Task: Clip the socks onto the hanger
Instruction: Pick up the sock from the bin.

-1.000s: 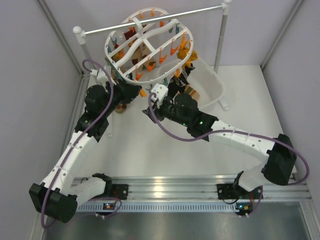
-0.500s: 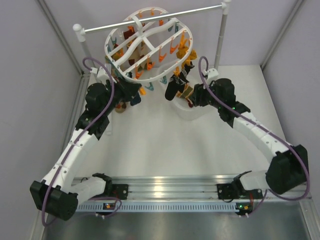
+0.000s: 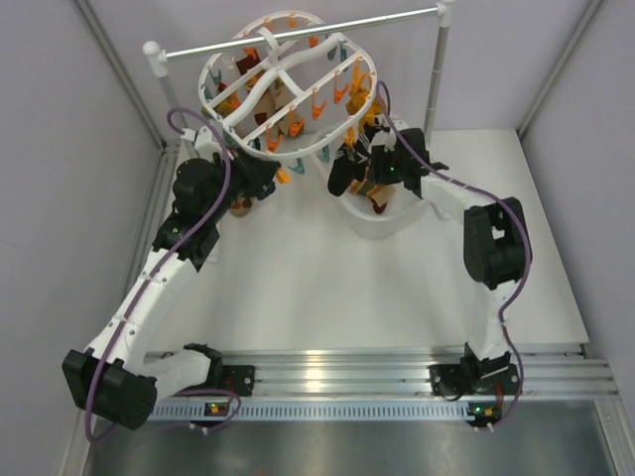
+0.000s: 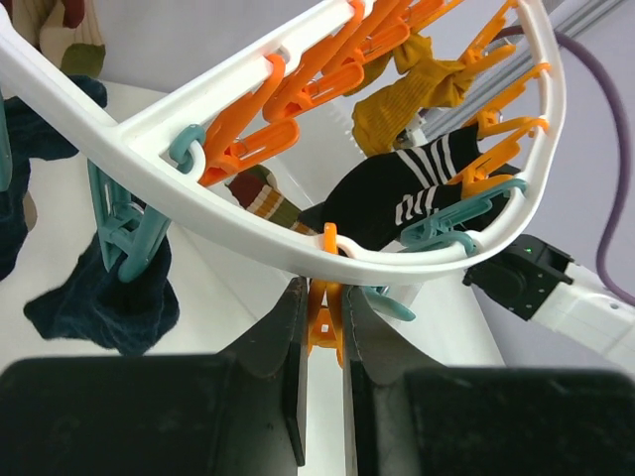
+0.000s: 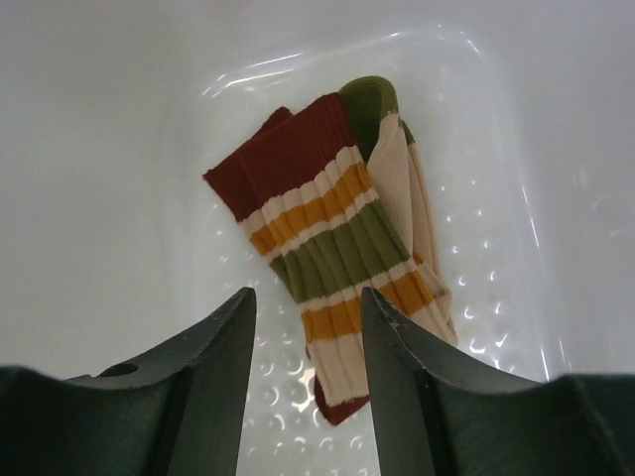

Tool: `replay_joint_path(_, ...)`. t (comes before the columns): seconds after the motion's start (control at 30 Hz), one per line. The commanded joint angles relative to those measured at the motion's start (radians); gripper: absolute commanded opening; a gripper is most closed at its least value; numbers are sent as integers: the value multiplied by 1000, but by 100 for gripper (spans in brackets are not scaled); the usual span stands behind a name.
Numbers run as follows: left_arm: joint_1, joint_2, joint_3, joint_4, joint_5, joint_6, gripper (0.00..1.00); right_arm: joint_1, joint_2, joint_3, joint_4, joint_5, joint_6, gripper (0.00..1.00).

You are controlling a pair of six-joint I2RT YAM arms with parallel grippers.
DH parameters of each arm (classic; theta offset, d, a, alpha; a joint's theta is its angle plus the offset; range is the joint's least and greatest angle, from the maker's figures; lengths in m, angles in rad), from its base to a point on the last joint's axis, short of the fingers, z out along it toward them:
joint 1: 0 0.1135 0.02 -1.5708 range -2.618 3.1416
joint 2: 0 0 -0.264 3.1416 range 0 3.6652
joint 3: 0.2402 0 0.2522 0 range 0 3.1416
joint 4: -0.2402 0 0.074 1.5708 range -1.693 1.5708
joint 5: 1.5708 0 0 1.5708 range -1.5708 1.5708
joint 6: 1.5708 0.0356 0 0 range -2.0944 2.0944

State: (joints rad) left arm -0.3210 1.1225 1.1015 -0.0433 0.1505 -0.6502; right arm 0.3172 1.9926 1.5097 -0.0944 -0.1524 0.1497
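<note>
The white oval hanger point(image 3: 281, 75) hangs from the rail, with orange and teal clips round it. My left gripper point(image 4: 327, 315) is shut on an orange clip point(image 4: 325, 327) under the hanger's rim point(image 4: 149, 134). Clipped socks hang beside it: a black one with white stripes point(image 4: 397, 198), a mustard one point(image 4: 417, 89) and a dark navy one point(image 4: 99, 297). My right gripper point(image 5: 308, 297) stands open just above a red, yellow, green and cream striped sock point(image 5: 327, 228) lying in the white tub point(image 5: 516, 198). Nothing is between its fingers.
The silver rail point(image 3: 298, 35) on white posts crosses the back. The tub point(image 3: 397, 226) sits under the hanger's right side, with the right gripper point(image 3: 382, 164) over it. The left gripper point(image 3: 266, 178) is under the hanger's left front. Grey walls close both sides.
The right arm has swung from under the hanger's middle out to the right and over the tub, its jaws narrowing a little. The hanger has shifted slightly left. The left gripper keeps its hold.
</note>
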Motion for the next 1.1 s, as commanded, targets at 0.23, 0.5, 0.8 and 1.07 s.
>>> replay_joint_path(0.23, 19, 14, 58, 109, -60, 23, 0, -33, 195, 194, -128, 73, -95, 46)
replay_joint_path(0.5, 22, 19, 43, 128, -43, 12, 0, -33, 83, 65, -223, -2, -122, 0)
replay_joint_path(0.8, 22, 11, 37, 118, -39, 4, 0, -46, -150, -103, -244, -27, -142, 0)
replay_joint_path(1.07, 22, 17, 41, 111, -34, 6, 0, -38, -2, 92, -306, 37, -163, 43)
